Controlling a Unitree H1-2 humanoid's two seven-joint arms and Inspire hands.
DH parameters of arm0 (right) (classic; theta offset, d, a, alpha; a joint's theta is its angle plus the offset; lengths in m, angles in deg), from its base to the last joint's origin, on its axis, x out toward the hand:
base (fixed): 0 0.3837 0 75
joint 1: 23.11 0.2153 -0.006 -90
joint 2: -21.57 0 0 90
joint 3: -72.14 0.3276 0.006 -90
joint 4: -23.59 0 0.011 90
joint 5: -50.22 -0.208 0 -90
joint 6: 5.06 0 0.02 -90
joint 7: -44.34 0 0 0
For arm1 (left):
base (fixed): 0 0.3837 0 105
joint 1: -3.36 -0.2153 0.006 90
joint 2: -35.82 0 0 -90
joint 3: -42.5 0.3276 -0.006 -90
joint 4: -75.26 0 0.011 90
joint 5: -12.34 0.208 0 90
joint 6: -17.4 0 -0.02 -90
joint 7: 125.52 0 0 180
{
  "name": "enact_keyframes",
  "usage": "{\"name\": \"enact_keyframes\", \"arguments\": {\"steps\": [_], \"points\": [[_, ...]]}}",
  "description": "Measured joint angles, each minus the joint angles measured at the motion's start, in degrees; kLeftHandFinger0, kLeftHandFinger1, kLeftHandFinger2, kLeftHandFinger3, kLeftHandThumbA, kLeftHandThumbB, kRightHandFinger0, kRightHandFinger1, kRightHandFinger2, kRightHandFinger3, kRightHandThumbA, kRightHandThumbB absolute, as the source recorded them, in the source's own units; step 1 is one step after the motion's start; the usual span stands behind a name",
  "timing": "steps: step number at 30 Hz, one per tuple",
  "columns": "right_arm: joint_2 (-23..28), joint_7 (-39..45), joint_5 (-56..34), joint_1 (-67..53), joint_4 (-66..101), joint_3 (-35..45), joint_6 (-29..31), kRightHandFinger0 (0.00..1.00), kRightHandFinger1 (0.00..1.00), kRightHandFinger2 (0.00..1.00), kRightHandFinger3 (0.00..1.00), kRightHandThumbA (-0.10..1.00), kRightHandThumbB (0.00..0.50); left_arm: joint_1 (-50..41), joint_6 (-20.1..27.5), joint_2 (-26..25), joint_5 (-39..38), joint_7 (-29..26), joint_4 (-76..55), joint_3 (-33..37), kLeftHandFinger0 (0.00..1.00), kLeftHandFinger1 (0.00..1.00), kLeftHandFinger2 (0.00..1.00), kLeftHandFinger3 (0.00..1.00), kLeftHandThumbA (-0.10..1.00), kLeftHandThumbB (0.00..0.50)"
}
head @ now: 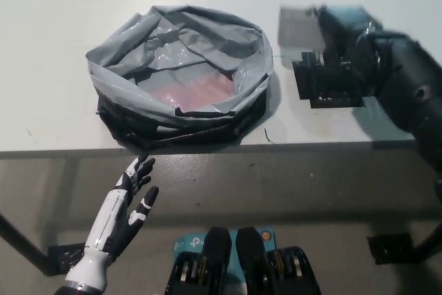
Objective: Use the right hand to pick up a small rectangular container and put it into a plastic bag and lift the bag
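The fingers (345,39) of the black right hand (349,50) are wrapped around a small grey rectangular container (298,27), which appears blurred and raised above the white desk (55,25), at the upper right of the view. How tightly they close on it is hard to make out through the blur. Just below the container, a flat black base (324,86) lies on the desk, partly covered by the hand. The black right arm (407,88) runs from the hand toward the right edge of the view.

To the left of the hand, apart from it, sits a grey plastic bag (179,74) with its mouth rolled open into a wide ring. A pinkish surface (197,91) shows at the bottom inside. The bag's black underside bunches near the front edge of the desk.

The white left hand (128,202) rests at the lower left, below the desk edge and with its fingertips close to the bag, its fingers spread and holding nothing.
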Motion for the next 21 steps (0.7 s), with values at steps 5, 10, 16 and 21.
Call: {"name": "enact_keyframes", "arguments": {"steps": [5, 10, 16, 21], "points": [[1.6, -1.7, 0.0, 0.1, 12.0, 4.5, 0.7, 0.00, 0.38, 0.82, 0.91, -0.10, 0.174, 0.0, 0.0, 0.0, 0.0, 0.0, 0.0, 0.0, 1.00, 1.00, 1.00, 1.00, 0.84, 0.160], [2.5, -2.7, 0.1, 2.3, 21.4, 8.5, 0.9, 0.00, 0.36, 0.80, 0.94, -0.10, 0.174, 0.0, 0.1, -0.1, 0.0, 0.0, 0.0, 0.2, 1.00, 1.00, 1.00, 1.00, 0.85, 0.162], [2.6, -2.9, -0.1, 7.1, 30.0, 12.8, 0.8, 0.00, 0.40, 0.81, 1.00, -0.10, 0.174, 0.1, 0.1, -0.5, 0.0, 0.3, 0.0, 0.3, 1.00, 1.00, 1.00, 1.00, 0.88, 0.164], [-0.8, -1.1, -0.4, 6.9, 38.2, 13.1, -0.8, 0.00, 0.34, 0.80, 0.91, -0.10, 0.225, 0.1, 0.1, -0.7, 0.0, 0.4, 0.0, 0.4, 1.00, 1.00, 1.00, 1.00, 0.85, 0.168]]}}
